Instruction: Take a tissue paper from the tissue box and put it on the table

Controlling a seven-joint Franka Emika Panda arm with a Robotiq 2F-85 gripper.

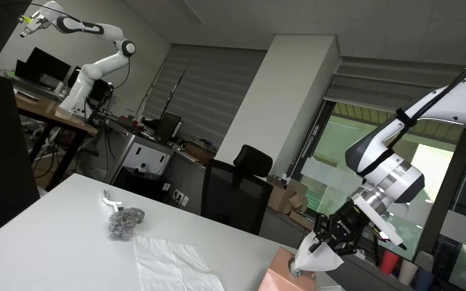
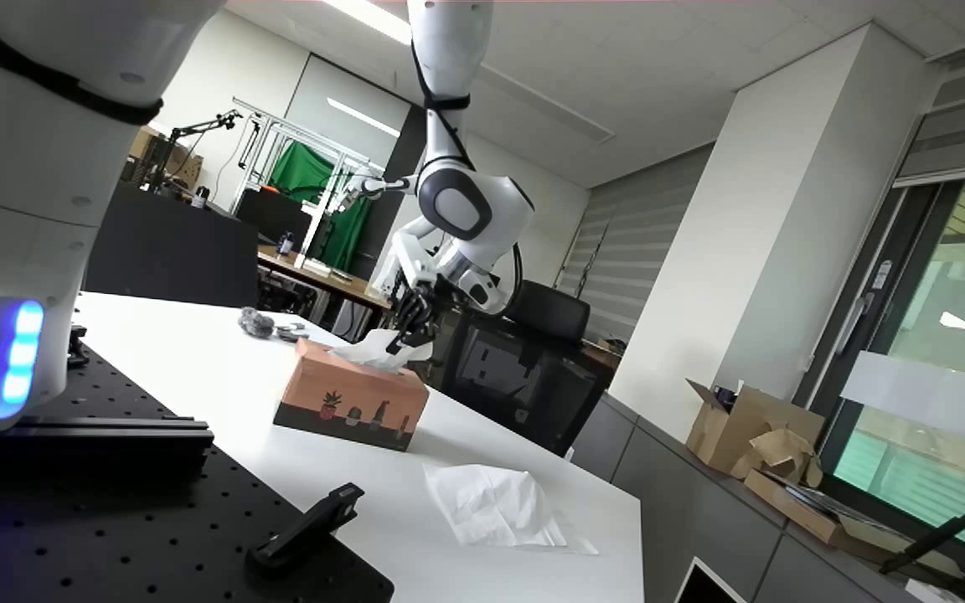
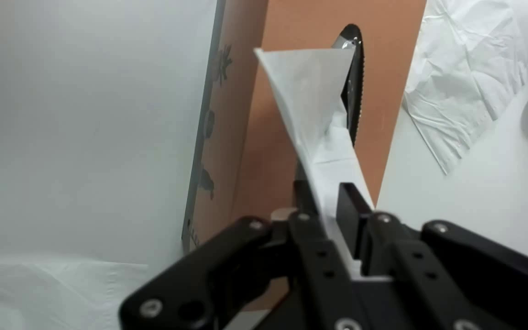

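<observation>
The orange tissue box (image 1: 277,277) stands on the white table (image 1: 67,242); it also shows in an exterior view (image 2: 348,394) and in the wrist view (image 3: 268,137). A white tissue (image 3: 319,101) sticks up from its slot, also seen in both exterior views as tissue (image 1: 318,258) and tissue (image 2: 375,348). My gripper (image 3: 326,192) is just above the box, also in view as gripper (image 1: 327,246) and gripper (image 2: 411,335). Its fingers are partly open, with a narrow gap between the pads. The tissue runs up between them; its part deep between the fingers is partly hidden.
One flat tissue (image 1: 172,264) lies on the table beside the box; another tissue (image 2: 495,507) lies on the box's other side. A grey mesh ball (image 1: 121,224) and a white-handled item (image 1: 111,202) lie farther along the table. A black chair (image 1: 233,198) stands beyond the edge.
</observation>
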